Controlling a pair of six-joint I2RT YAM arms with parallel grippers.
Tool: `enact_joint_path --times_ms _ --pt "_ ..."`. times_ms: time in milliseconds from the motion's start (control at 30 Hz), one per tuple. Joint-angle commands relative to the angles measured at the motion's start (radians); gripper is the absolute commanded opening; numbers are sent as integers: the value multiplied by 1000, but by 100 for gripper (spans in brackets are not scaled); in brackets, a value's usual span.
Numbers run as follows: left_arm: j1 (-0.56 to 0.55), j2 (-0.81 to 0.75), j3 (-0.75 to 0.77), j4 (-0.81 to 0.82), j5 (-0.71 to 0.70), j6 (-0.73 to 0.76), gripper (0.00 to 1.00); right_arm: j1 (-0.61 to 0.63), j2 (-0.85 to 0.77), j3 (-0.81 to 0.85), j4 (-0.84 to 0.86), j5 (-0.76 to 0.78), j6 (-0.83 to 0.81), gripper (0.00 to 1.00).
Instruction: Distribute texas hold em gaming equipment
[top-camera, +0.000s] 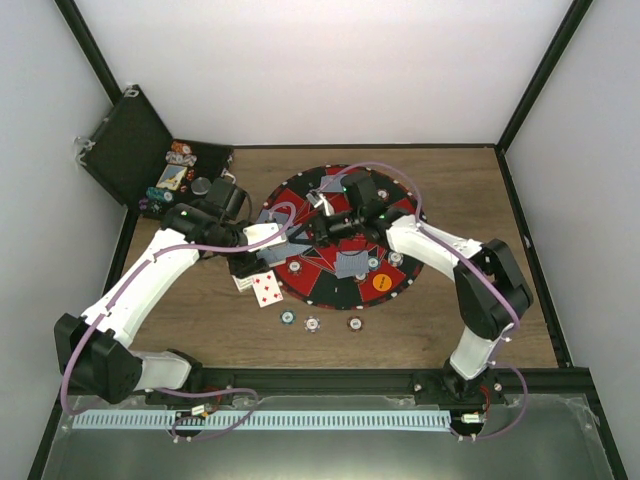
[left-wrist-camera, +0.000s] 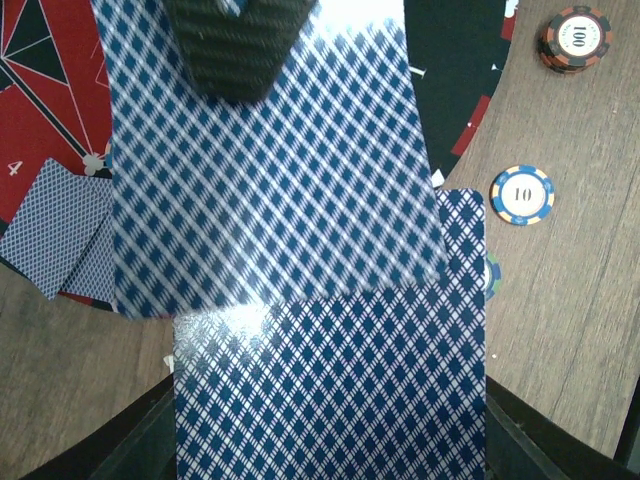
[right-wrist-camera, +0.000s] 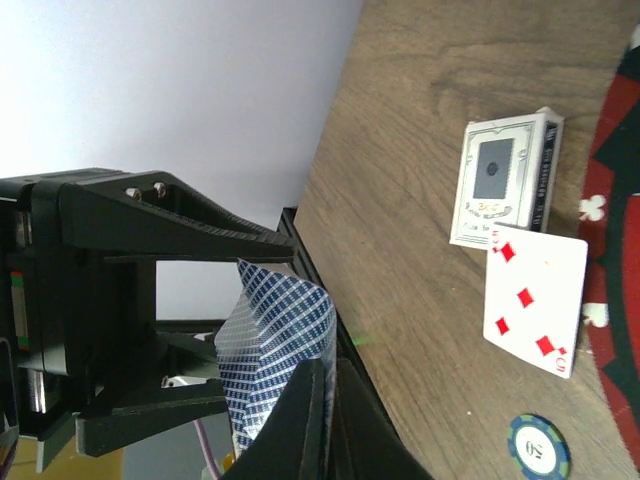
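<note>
My left gripper (top-camera: 258, 237) (left-wrist-camera: 330, 435) is shut on a deck of blue-backed playing cards (left-wrist-camera: 330, 390) above the left rim of the mat. My right gripper (top-camera: 314, 228) (right-wrist-camera: 331, 365) is shut on the deck's top card (left-wrist-camera: 270, 180) (right-wrist-camera: 285, 340), which bends and is slid partly off the deck. One of its fingers (left-wrist-camera: 245, 45) shows over that card. Face-down cards (top-camera: 352, 262) (left-wrist-camera: 60, 230) lie on the mat. A face-up diamonds card (top-camera: 267, 288) (right-wrist-camera: 533, 300) lies on the table. Poker chips (top-camera: 313, 323) (left-wrist-camera: 522, 194) lie near it, and an orange button disc (top-camera: 381, 281) lies on the mat.
The round red-and-black mat (top-camera: 400, 225) fills the table's middle. A card box (top-camera: 243, 283) (right-wrist-camera: 505, 180) lies beside the face-up card. The open black case (top-camera: 130, 145) at the back left holds more chips (top-camera: 180, 160). A 100 chip stack (left-wrist-camera: 575, 38) is nearby.
</note>
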Motion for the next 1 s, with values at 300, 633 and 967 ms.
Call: enact_joint_path --times_ms 300,633,967 --pt "0 -23 -20 19 -1 3 4 -105 -81 21 -302 218 -198 2" --pt "5 -34 -32 -20 -3 -32 4 -32 88 254 -434 951 -499 1" --pt "26 -52 -34 -66 -24 -33 4 87 182 115 250 1384 -1139 1"
